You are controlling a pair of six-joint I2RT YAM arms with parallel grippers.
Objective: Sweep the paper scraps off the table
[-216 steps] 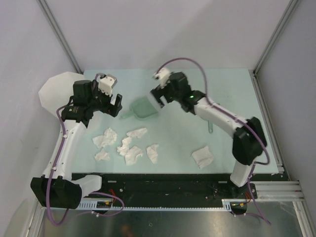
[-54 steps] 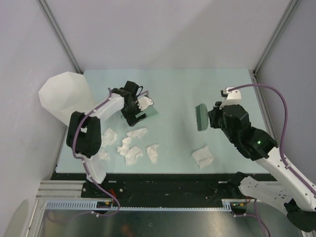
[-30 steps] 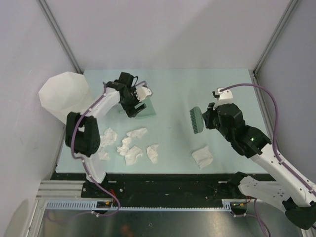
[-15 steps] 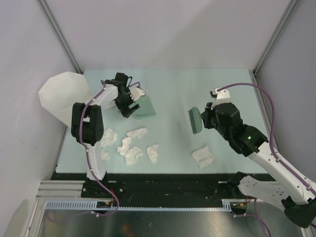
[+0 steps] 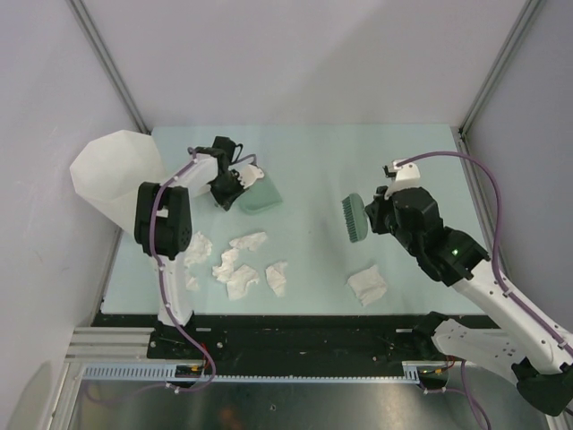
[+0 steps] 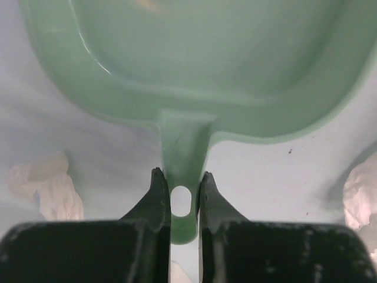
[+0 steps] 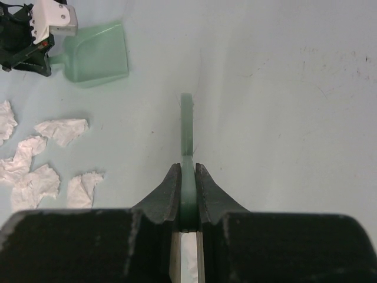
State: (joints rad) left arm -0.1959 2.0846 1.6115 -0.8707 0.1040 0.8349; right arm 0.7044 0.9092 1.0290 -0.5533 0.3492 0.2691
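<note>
Tools held; nothing swept yet.
The left end effector (image 6: 179,177) pinches dustpan (image 6: 194,59) handle, right end effector (image 7: 188,171) pinches brush (image 7: 187,124); paper scraps (image 5: 235,269) beside left.

a tall translucent white faceted bin (image 5: 112,175) stands off at the far left. near it, to its right and not touching it, lies a small darker green plastic dustpan (image 5: 257,197), its short flat handle, pierced with an oval hanging hole, pointing back toward the bin. well apart on the right a green bristled brush (image 5: 353,219) is turned on edge, bristles facing the dustpan. plain grey walls (image 5: 313,54) close in the scene, with aluminium frame posts (image 5: 106,61) rising at both far corners.
</note>
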